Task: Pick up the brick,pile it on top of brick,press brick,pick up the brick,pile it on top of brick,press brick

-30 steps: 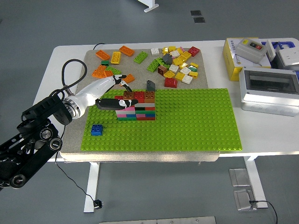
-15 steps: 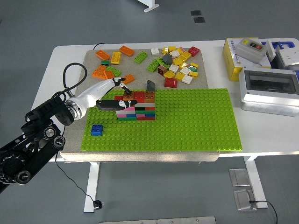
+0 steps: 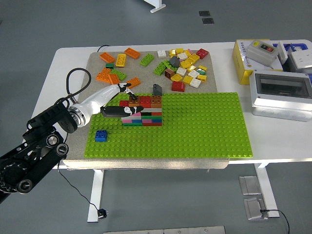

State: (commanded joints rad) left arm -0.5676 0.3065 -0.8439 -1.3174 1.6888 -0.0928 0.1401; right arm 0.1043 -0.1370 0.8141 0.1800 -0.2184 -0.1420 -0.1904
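On the green baseplate (image 3: 195, 126) stands a stack of bricks (image 3: 144, 113) in several coloured layers, topped by a brown brick (image 3: 135, 103), a red brick (image 3: 145, 101) and another brown brick (image 3: 156, 100). My left hand (image 3: 122, 100), white with black fingertips, reaches in from the left and lies over the stack's left end. Its fingers are spread: the upper ones touch the left brown brick from above, and the thumb (image 3: 113, 111) lies along the stack's left front. It grips nothing. A single blue brick (image 3: 101, 135) sits on the plate's near left.
Loose orange and green bricks (image 3: 116, 68) and a heap of yellow, white and red bricks (image 3: 185, 66) lie on the mat behind the plate. A dark grey brick (image 3: 156, 89) sits at the plate's far edge. Boxes (image 3: 273, 73) stand at the right. A black cable (image 3: 78, 80) loops by my arm.
My left arm has shifted slightly right and the hand a little down toward the near side, with the fingers lowering onto the stack's left top brick. The bricks otherwise stay in place.
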